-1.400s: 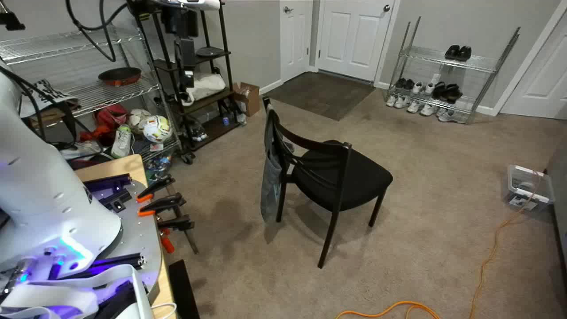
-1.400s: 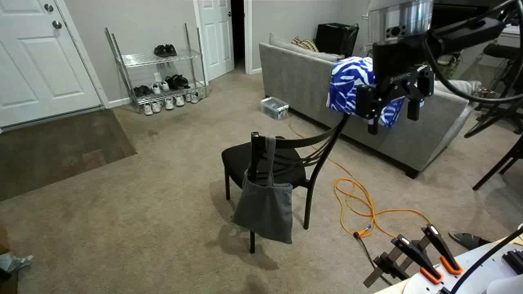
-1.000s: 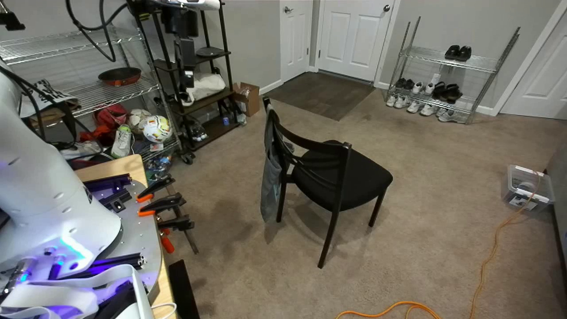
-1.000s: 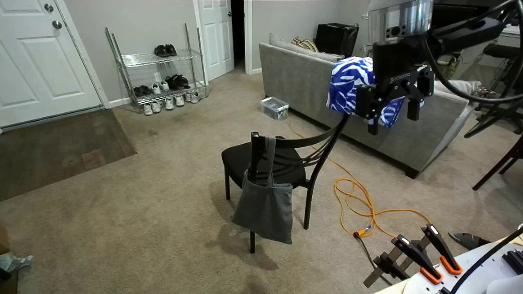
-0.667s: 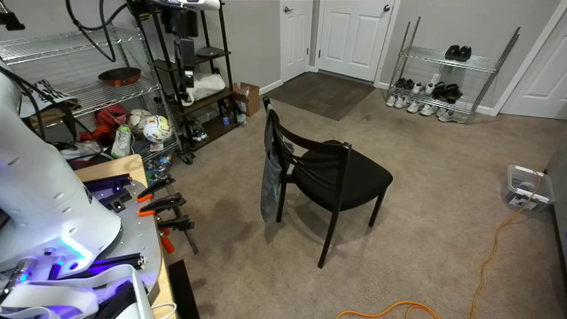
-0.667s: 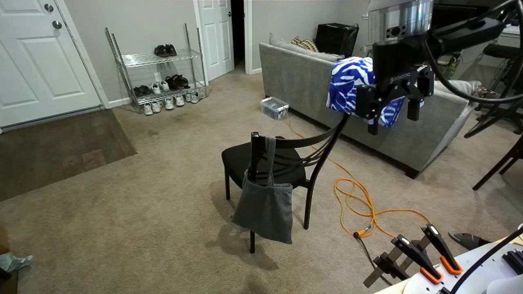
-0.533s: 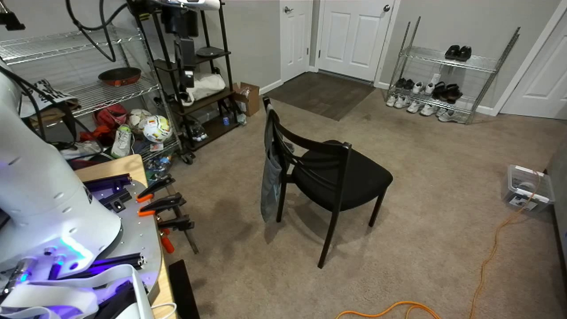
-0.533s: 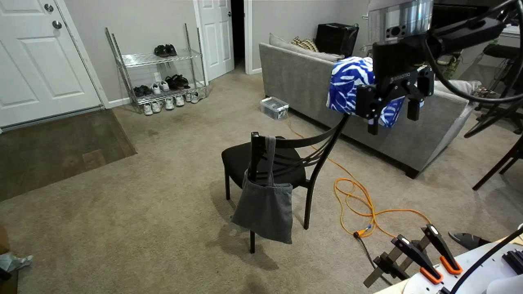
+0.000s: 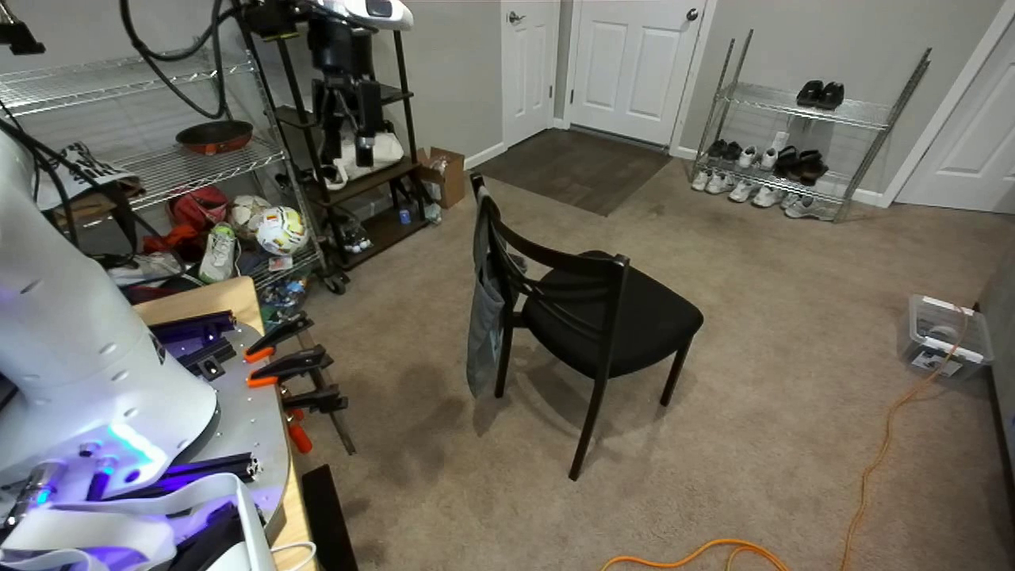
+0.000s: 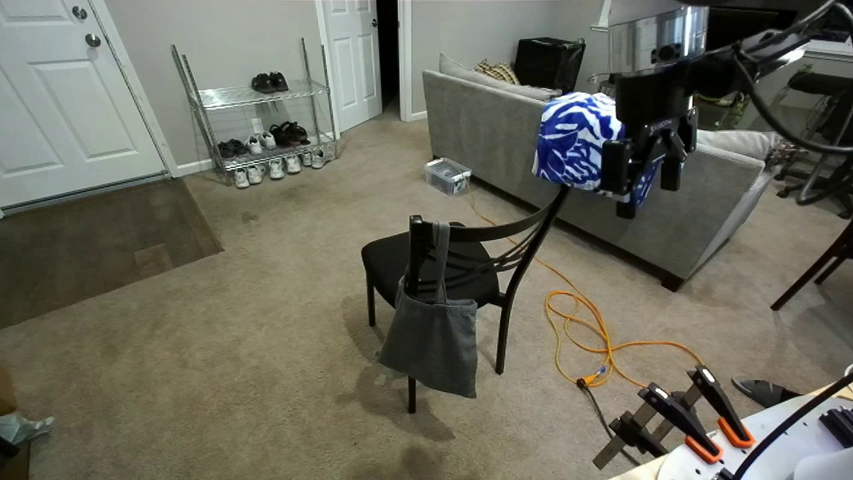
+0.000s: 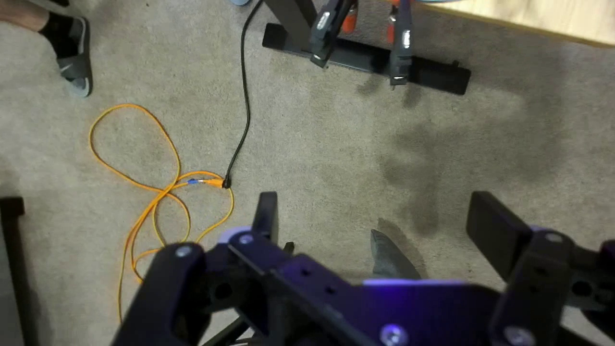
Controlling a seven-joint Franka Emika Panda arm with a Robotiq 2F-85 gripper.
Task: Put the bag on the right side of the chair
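Observation:
The black chair stands on the carpet in both exterior views, with its flat seat (image 9: 634,317) and curved open backrest (image 10: 500,232). The limp grey bag (image 10: 430,347) hangs by its straps over one upright end post of the backrest. In an exterior view the bag (image 9: 485,337) shows edge-on. My gripper (image 10: 648,197) is open and empty, high above the floor and apart from chair and bag; it also shows in an exterior view (image 9: 349,147). In the wrist view the fingers (image 11: 375,211) are wide apart. The bag's corner (image 11: 391,259) shows below between them; the gripper body hides the rest.
A grey sofa (image 10: 493,113) with a blue-white patterned cloth (image 10: 573,140) is behind the gripper. An orange cord (image 10: 603,333) lies on the floor. Clamps (image 9: 289,365) stick out from the robot's table edge. Wire shelves (image 9: 190,162) and a dark shelf unit (image 9: 373,178) stand nearby.
My gripper has turned about its vertical axis and shifted slightly, a little to the right and lower in an exterior view. The fingers stay open. The bag and the chair have not moved.

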